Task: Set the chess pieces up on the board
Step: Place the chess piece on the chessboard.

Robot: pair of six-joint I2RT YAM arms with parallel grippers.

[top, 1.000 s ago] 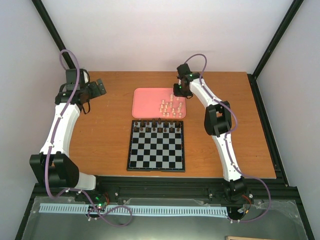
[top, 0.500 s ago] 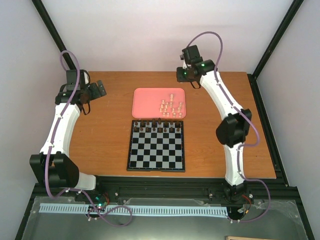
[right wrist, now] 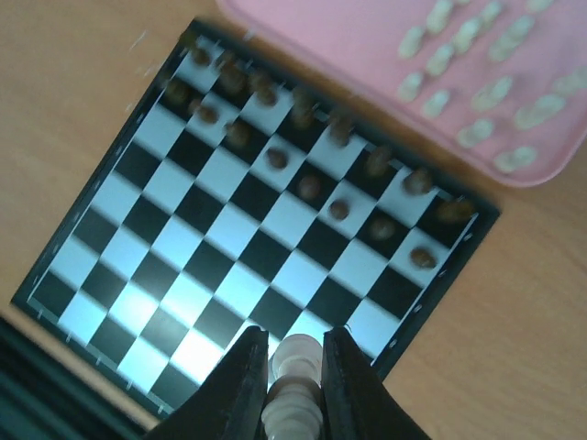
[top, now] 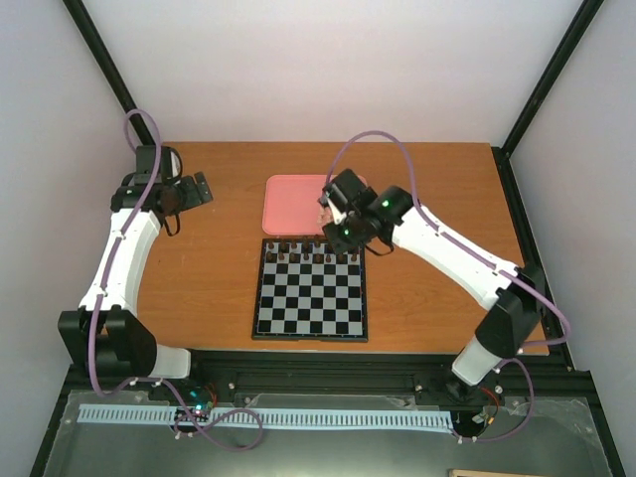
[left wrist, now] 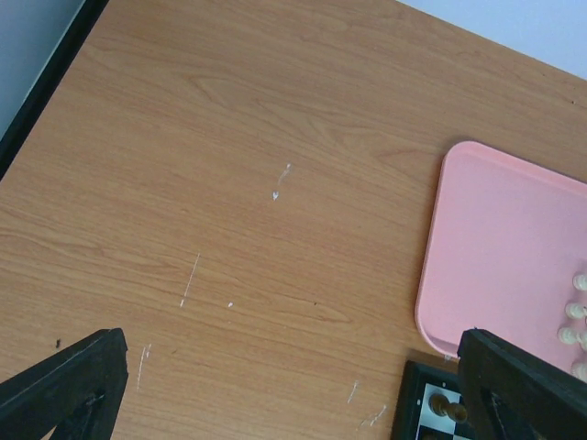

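The checkered board (top: 310, 303) lies in the middle of the table and also shows in the right wrist view (right wrist: 211, 247). Its two far rows hold dark brown pieces (right wrist: 303, 174). Several cream-white chess pieces (right wrist: 459, 64) lie on the pink tray (top: 293, 199) behind the board. My right gripper (right wrist: 295, 367) is shut on one cream piece (right wrist: 295, 390) and hangs above the board's right side; from above it (top: 338, 214) sits over the board's far edge. My left gripper (left wrist: 293, 403) is open and empty over bare table at the far left (top: 199, 187).
The pink tray (left wrist: 495, 257) and the board's corner (left wrist: 417, 412) show at the right of the left wrist view. My right arm (top: 447, 253) crosses the table's right half. Black frame rails run along the table's edges.
My right arm has swung from the back of the table, past the tray, down and left to the board's far edge. The left arm has barely shifted.
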